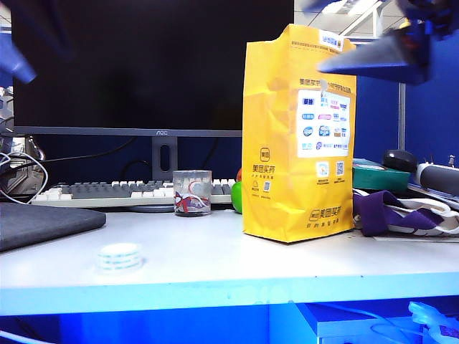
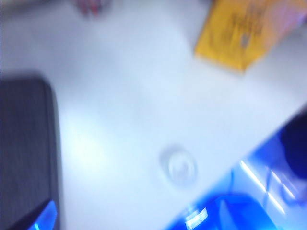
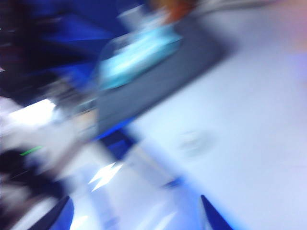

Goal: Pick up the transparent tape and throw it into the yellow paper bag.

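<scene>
The transparent tape (image 1: 120,256), a low whitish disc, lies flat near the table's front left edge. It also shows blurred as the tape (image 2: 178,166) in the left wrist view and the tape (image 3: 194,141) in the right wrist view. The yellow paper bag (image 1: 297,136) stands upright right of centre, and the bag (image 2: 235,33) appears far from the left gripper (image 2: 135,213). That gripper hovers high over the tape, open and empty. The right gripper (image 3: 136,215) is open with nothing between its fingers. In the exterior view it is a blurred dark wedge (image 1: 373,61) by the bag's top.
A glass cup (image 1: 192,192) stands left of the bag, in front of a keyboard (image 1: 107,192) and monitor (image 1: 143,64). A dark mat (image 1: 43,222) lies at the left. Purple cloth and clutter (image 1: 401,208) sit right of the bag. A green ball (image 1: 237,197) peeks out behind the bag.
</scene>
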Tool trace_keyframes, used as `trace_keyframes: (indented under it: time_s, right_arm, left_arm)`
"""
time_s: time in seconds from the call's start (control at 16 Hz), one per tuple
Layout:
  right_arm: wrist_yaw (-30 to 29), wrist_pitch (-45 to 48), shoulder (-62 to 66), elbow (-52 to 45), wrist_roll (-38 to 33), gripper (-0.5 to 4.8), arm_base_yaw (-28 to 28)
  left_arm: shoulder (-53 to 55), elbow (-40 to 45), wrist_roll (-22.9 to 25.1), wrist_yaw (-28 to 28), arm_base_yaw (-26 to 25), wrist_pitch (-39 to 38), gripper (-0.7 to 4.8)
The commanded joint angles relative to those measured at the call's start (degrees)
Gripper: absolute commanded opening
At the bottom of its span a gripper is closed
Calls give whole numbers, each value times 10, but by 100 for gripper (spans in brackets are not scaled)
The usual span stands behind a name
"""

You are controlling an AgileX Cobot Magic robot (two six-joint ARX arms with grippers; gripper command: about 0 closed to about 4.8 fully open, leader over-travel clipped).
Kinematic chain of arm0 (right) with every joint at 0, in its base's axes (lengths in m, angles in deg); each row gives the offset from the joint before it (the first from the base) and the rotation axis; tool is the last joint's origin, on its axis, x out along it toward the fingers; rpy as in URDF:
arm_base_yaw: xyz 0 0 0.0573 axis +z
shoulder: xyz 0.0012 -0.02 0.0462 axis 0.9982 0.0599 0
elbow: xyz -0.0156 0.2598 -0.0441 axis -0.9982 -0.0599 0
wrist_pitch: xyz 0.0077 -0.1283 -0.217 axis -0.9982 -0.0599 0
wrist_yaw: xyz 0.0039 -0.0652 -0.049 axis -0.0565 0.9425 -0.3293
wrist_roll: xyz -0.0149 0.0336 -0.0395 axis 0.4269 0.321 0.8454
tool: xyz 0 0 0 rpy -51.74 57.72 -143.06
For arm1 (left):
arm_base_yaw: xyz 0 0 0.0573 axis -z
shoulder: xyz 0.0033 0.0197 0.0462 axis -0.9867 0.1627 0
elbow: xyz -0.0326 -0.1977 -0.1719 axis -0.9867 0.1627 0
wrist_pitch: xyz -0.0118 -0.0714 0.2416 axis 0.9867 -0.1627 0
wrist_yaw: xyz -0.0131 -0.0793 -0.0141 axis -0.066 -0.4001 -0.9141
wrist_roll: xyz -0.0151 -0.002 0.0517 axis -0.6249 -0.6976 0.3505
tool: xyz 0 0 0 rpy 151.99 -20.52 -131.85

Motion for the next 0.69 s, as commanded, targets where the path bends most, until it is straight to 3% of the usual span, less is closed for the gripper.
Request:
trace_keyframes:
  time_s: [0.06,0.19,0.31,0.37,0.56,0.69]
  right_arm:
    - [-44,-2,15,5,-7,337,0]
    - [26,-2,15,5,-3,338,1]
    - [162,-37,15,5,5,338,9]
    - [198,-59,15,5,23,338,19]
    - [256,-90,15,5,42,338,58]
    - [259,-80,15,5,42,338,86]
  left_arm:
    - [5,-3,-17,15,0,-29,479]
    - [21,-3,-43,9,0,-28,479]
    - [70,-3,-51,9,3,-28,479]
    - [88,-3,-53,10,11,-25,479]
    - [162,-3,-57,11,59,-4,479]
    - [221,-3,-62,101,128,28,479]
